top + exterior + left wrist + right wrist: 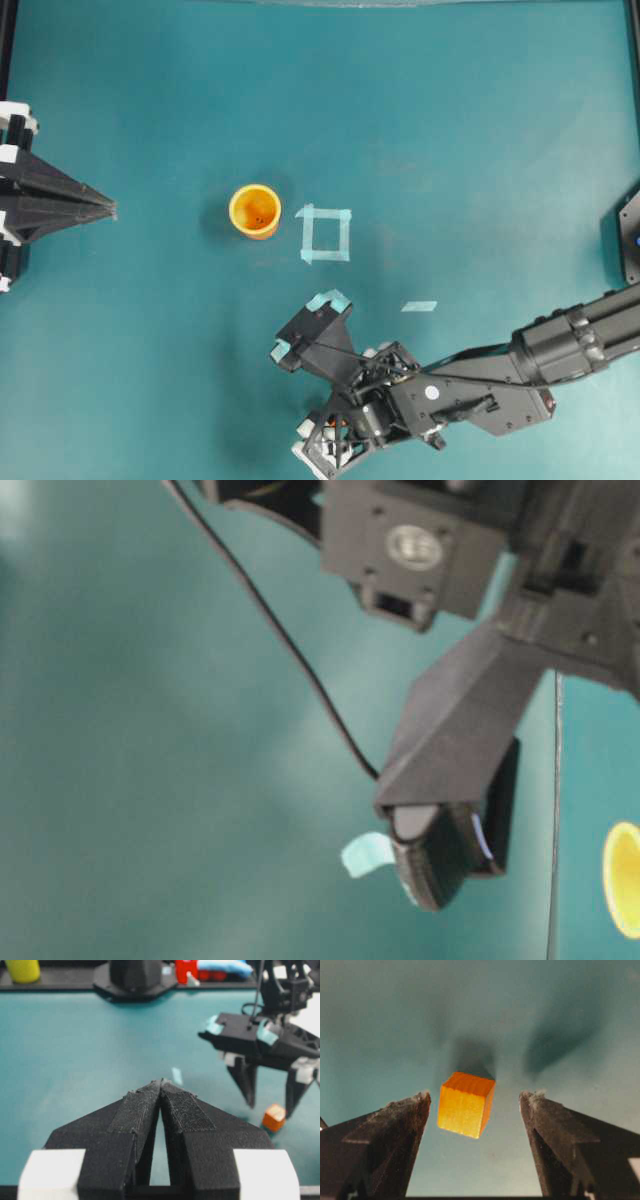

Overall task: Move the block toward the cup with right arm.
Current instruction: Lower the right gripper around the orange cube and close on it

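The block (466, 1104), a small yellow-orange cube, sits on the teal table between the two fingers of my right gripper (477, 1095) and touches neither. The jaws stand wide open. From the left wrist view the right gripper (272, 1102) points down over the block (274, 1117). Overhead, the right arm reaches in from the right, and its gripper (328, 438) covers nearly all of the block near the front edge. Up and to the left of it stands the orange-yellow cup (255, 210), upright. My left gripper (112, 210) rests shut and empty at the far left, its tips (161, 1082) meeting.
A pale-blue tape square (326, 233) lies just right of the cup, with a short tape strip (419, 306) further right. The cup's yellow rim (625, 880) shows at the right edge of the table-level view. A black base (135, 977) and coloured items line the far side.
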